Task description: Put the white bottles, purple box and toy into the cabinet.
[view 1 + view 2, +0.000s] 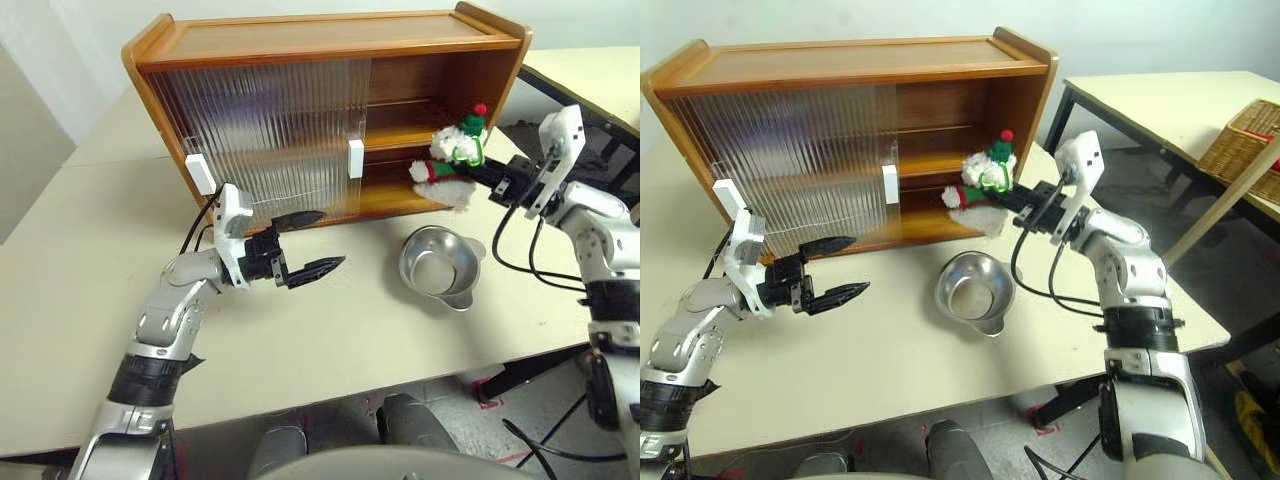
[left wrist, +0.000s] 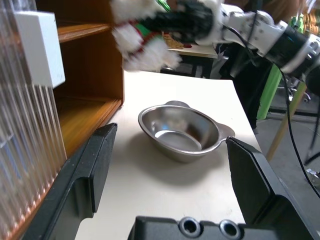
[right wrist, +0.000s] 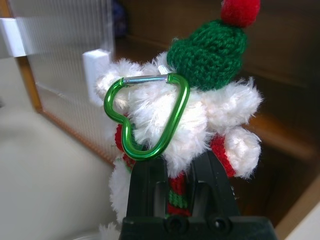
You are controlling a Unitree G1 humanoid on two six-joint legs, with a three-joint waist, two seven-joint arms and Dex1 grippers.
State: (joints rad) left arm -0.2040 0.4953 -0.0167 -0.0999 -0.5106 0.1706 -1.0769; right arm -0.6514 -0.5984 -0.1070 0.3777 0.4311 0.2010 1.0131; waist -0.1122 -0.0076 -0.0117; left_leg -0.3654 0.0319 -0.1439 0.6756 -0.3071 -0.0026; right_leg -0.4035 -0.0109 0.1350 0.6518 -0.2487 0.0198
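1. My right gripper [image 1: 487, 172] was clamped on the toy [image 1: 452, 160], held before the cabinet [image 1: 330, 110] opening.
2. My left gripper [image 1: 306, 243] gaped wide, empty.
3. I judged the dangling plush could snag the shelf edge.

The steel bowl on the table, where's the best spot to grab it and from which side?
Grip the steel bowl by its thin rim, one finger inside and one outside. It sits upright and open, so coming from above suits it. The open left gripper has a free path to the near rim; the small handle tab at the edge may also serve.
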